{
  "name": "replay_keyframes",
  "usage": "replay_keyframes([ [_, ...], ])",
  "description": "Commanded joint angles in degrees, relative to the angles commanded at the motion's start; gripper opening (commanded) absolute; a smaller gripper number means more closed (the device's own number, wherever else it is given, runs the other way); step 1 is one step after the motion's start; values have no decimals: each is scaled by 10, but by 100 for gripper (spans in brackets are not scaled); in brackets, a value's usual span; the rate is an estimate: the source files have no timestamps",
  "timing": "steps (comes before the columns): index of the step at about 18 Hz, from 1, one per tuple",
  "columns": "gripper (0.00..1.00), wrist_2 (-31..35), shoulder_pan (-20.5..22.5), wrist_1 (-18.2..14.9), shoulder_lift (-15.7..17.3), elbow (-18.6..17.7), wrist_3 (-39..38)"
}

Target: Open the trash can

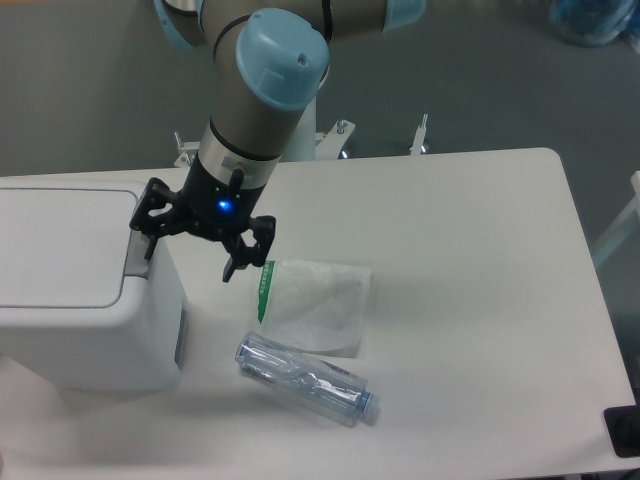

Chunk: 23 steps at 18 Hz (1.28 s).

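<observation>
The trash can (80,290) is a big boxy white bin at the left edge of the table, its flat lid down. A grey push tab (136,257) runs along the lid's right edge. My gripper (190,255) hangs open just right of the bin's upper right corner, its black fingers spread wide. The left fingertip (150,247) is right at the grey tab; I cannot tell if it touches. The right fingertip (231,269) hangs over the table. Nothing is between the fingers.
A white plastic packet with a green strip (315,305) lies flat just right of the gripper. A crushed clear plastic bottle (306,380) lies in front of it. The white table (470,260) stretches to the right.
</observation>
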Motion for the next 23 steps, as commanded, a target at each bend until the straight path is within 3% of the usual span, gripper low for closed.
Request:
replay_keyframes([
  [19, 100, 12, -11, 4, -7, 1, 0],
  [23, 100, 12, -10, 6, -9, 26, 3],
])
